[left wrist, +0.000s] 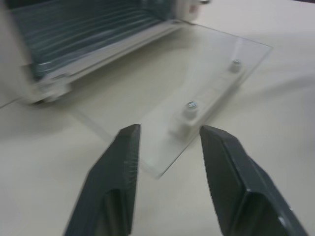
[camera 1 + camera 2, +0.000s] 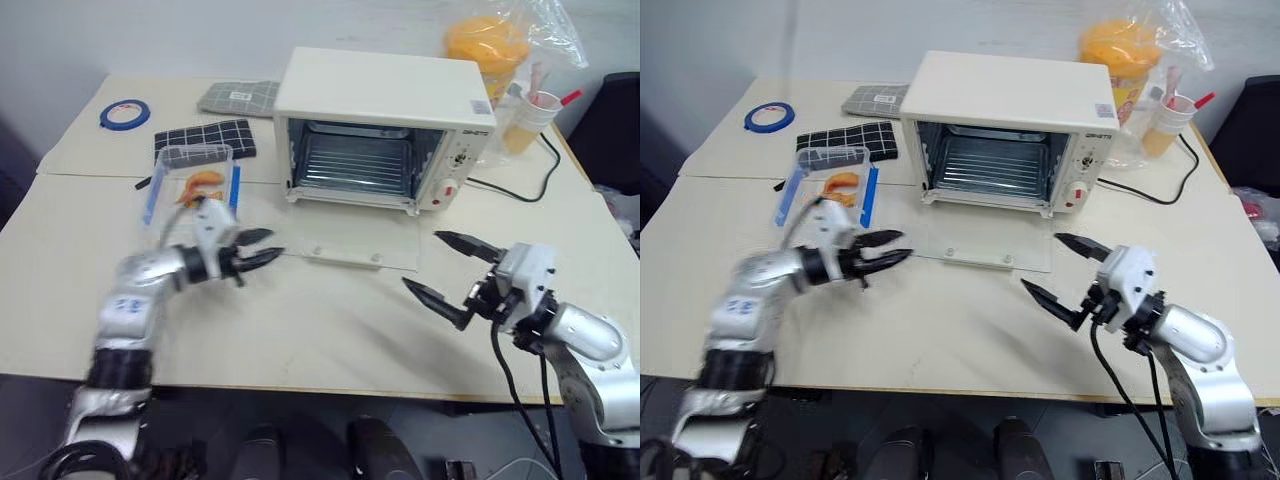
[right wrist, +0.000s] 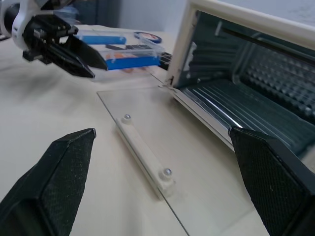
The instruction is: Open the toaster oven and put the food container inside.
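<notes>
Cream-coloured table (image 2: 330,330) fills most of the scene, and its near edge is cut off by the robot's arms. On it, toward the back, sits the toaster oven (image 2: 380,95), a white box with its glass door (image 2: 355,245) dropped flat on the table. You can see the wire rack (image 2: 355,165) inside, but the back of the oven is dark and hard to make out. A red dial sits on its right panel.

Left of the oven is the food container (image 2: 190,180), a clear box with blue clips and orange food. The left arm hides its near end.

Behind it lie a dark grid mat (image 2: 205,138), a grey mat (image 2: 238,97) and a blue tape roll (image 2: 124,115). A bag of orange stuff (image 2: 490,45) sits at the back right, partly cut off.

The left gripper (image 2: 262,248) is blurry, with its jaws partly open and nothing in them, just beside the door's corner. The right gripper (image 2: 452,268) is wide open and holds nothing, near the door's right edge.
</notes>
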You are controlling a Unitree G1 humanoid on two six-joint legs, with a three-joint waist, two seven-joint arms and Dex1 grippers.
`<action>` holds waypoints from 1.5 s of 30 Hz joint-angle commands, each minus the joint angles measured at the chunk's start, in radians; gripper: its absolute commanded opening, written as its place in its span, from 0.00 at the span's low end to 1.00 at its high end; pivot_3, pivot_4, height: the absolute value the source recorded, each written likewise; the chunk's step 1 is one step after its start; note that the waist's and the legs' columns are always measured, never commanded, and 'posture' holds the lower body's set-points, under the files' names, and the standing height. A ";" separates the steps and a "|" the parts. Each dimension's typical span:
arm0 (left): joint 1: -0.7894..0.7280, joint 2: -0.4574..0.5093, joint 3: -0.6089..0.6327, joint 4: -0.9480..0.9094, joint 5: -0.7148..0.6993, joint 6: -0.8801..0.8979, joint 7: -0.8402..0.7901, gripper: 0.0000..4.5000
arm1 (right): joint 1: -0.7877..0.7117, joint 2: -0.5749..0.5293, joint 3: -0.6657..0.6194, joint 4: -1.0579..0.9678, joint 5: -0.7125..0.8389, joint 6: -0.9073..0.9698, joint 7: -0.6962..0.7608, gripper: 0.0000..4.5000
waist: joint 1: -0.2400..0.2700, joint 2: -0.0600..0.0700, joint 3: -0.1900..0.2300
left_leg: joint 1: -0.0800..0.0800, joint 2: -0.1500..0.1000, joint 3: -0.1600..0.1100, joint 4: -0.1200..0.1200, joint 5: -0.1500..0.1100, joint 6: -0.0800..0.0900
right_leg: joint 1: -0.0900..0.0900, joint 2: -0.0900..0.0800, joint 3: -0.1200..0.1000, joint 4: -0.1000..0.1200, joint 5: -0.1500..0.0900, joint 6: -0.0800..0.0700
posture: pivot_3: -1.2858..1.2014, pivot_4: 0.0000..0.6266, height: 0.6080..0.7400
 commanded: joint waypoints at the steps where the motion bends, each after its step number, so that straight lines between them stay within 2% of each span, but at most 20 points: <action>1: 0.121 0.036 0.198 -0.148 -0.133 0.065 0.027 0.71 | -0.050 0.002 0.035 0.010 0.014 -0.037 0.049 1.00 | 0.002 0.000 0.000 | 0.000 0.000 0.000 0.000 0.000 0.000 | 0.000 -0.001 0.000 0.000 0.000 0.000 | 0.52 0.24 1.00; 5: 0.327 0.081 0.419 -0.234 -0.198 0.118 0.063 0.99 | -0.108 0.021 0.080 0.049 0.014 -0.067 0.090 1.00 | 0.000 0.000 0.000 | 0.000 -0.002 -0.001 0.000 -0.003 0.004 | 0.001 -0.003 -0.001 -0.002 0.000 0.000 | 0.52 0.24 1.00; 10: 0.533 0.062 0.602 -0.253 -0.209 0.114 0.113 1.00 | -0.155 0.037 0.107 0.098 0.017 -0.094 0.122 1.00 | 0.004 0.000 0.000 | 0.000 -0.003 -0.002 0.000 -0.004 0.006 | 0.002 -0.005 -0.002 -0.003 0.000 0.000 | 0.52 0.24 1.00; 12: 0.573 0.047 0.620 -0.273 -0.217 0.114 0.136 1.00 | -0.165 0.038 0.111 0.116 0.020 -0.099 0.136 1.00 | 0.007 0.000 0.000 | 0.000 -0.004 -0.004 -0.001 -0.004 0.006 | 0.004 -0.007 -0.003 -0.005 0.000 0.000 | 0.52 0.24 1.00; 15: 0.552 0.025 0.599 -0.351 -0.304 0.227 0.222 1.00 | -0.177 0.034 0.114 0.141 0.023 -0.100 0.163 1.00 | 0.014 0.000 0.000 | 0.002 -0.006 -0.009 -0.001 -0.004 0.007 | 0.010 -0.010 -0.003 -0.009 0.000 0.000 | 0.52 0.24 1.00; 19: 0.384 0.018 0.540 -0.458 -0.425 0.621 0.527 1.00 | -0.184 0.022 0.105 0.156 0.031 -0.093 0.197 1.00 | 0.016 -0.001 0.000 | 0.002 -0.008 -0.018 -0.001 -0.004 0.008 | 0.016 -0.012 -0.013 -0.014 0.000 0.000 | 0.52 0.24 1.00; 21: 0.183 -0.091 0.571 -0.481 -0.467 0.858 0.748 1.00 | -0.185 0.019 0.104 0.162 0.031 -0.094 0.209 1.00 | 0.017 -0.001 0.000 | 0.002 -0.009 -0.021 -0.001 -0.004 0.008 | 0.017 -0.014 -0.018 -0.013 0.000 0.000 | 0.52 0.24 1.00; 24: -0.074 -0.256 0.619 -0.515 -0.319 1.130 0.956 1.00 | -0.186 0.019 0.104 0.163 0.030 -0.096 0.216 1.00 | 0.017 -0.002 -0.001 | 0.000 -0.011 -0.021 0.004 -0.004 0.008 | 0.016 -0.015 -0.032 -0.009 0.000 0.000 | 0.52 0.24 1.00; 27: -0.243 -0.425 0.663 -0.510 -0.216 1.169 1.151 1.00 | -0.179 0.021 0.105 0.150 0.029 -0.094 0.213 1.00 | 0.005 -0.002 -0.001 | 0.000 -0.010 -0.019 0.005 -0.003 0.003 | 0.015 -0.014 -0.032 -0.006 0.000 0.000 | 0.52 0.24 1.00; 29: -0.297 -0.490 0.680 -0.488 -0.182 1.169 1.234 1.00 | -0.171 0.022 0.106 0.138 0.028 -0.092 0.208 1.00 | 0.005 -0.003 -0.001 | 0.000 -0.010 -0.019 0.005 -0.004 0.003 | 0.015 -0.014 -0.032 -0.008 0.000 0.000 | 0.52 0.24 1.00; 35: -0.468 -0.511 0.703 -0.392 0.002 1.168 1.333 1.00 | -0.124 0.015 0.093 0.094 0.029 -0.081 0.190 1.00 | 0.016 -0.004 0.000 | 0.000 -0.010 -0.020 0.006 -0.003 0.001 | 0.014 -0.013 -0.032 -0.012 0.000 0.000 | 0.52 0.24 1.00; 45: -0.582 -0.565 0.714 -0.200 0.102 1.142 1.266 1.00 | -0.063 0.011 0.084 0.017 0.033 -0.049 0.135 1.00 | 0.020 -0.004 0.000 | 0.000 -0.012 -0.020 0.005 -0.003 0.000 | 0.015 -0.015 -0.032 -0.014 0.000 0.000 | 0.52 0.24 1.00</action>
